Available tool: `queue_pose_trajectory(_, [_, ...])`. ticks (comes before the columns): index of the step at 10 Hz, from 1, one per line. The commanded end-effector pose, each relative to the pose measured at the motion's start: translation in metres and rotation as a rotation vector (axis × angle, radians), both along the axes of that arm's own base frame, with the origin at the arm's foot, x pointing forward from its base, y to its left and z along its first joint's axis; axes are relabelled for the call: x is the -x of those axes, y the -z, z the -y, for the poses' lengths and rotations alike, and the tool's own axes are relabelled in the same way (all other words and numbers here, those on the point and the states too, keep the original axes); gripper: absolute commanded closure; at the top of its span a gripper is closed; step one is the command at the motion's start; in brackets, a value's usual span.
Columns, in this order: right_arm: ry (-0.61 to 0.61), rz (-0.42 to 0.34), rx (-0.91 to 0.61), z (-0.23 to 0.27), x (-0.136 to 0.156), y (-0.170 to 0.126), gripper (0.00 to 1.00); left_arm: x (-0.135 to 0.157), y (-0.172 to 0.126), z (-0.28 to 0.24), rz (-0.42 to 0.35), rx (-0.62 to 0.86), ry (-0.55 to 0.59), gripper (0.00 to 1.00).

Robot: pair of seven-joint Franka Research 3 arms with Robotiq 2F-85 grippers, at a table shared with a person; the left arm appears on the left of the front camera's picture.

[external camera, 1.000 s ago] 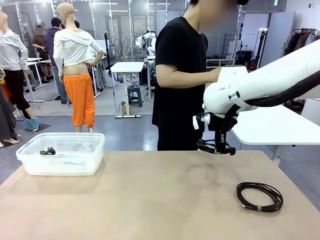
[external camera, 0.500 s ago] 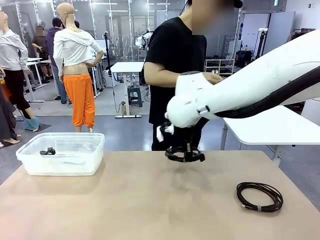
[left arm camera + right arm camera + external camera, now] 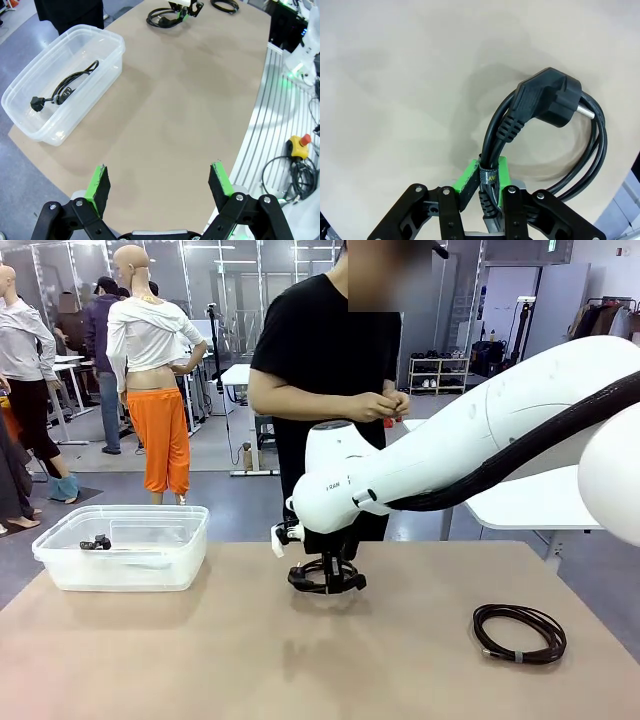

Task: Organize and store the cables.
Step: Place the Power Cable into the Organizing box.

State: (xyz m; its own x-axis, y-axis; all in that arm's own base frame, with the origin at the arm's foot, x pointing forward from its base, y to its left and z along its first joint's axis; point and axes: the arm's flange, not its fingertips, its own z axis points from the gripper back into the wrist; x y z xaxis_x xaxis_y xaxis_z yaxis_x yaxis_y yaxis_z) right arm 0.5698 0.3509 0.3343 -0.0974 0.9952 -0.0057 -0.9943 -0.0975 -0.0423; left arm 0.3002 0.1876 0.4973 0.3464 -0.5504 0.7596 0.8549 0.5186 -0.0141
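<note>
**Set the cord down**

Your left gripper [image 3: 160, 182] hangs wide apart over the table [image 3: 190, 100]'s near edge. Your right gripper [image 3: 486, 172] clamps the plugged power cord [image 3: 547, 100] above mid-table. Lower it to the table's middle and let go there.

I'm running this from a robotics lab, an open hall. Glass partitions [image 3: 200, 280] line the upper left of the front view, a white worktable [image 3: 530, 505] sits at right, a shelf rack [image 3: 435, 365] stands upper right, and an emergency stop button [image 3: 300, 145] sits at the left wrist view's right edge.
</note>
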Motion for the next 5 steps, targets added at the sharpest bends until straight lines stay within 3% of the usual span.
queue_pose_trajectory(1, [-0.025,-0.012,-0.020,-0.004,0.013,0.007,1.00,0.000,0.000,0.000,0.004,-0.004,-0.002,0.00])
queue_pose_trajectory(5, [-0.040,-0.037,-0.064,-0.008,0.026,0.018,1.00,0.000,0.000,0.000,0.004,-0.004,-0.002,0.00])
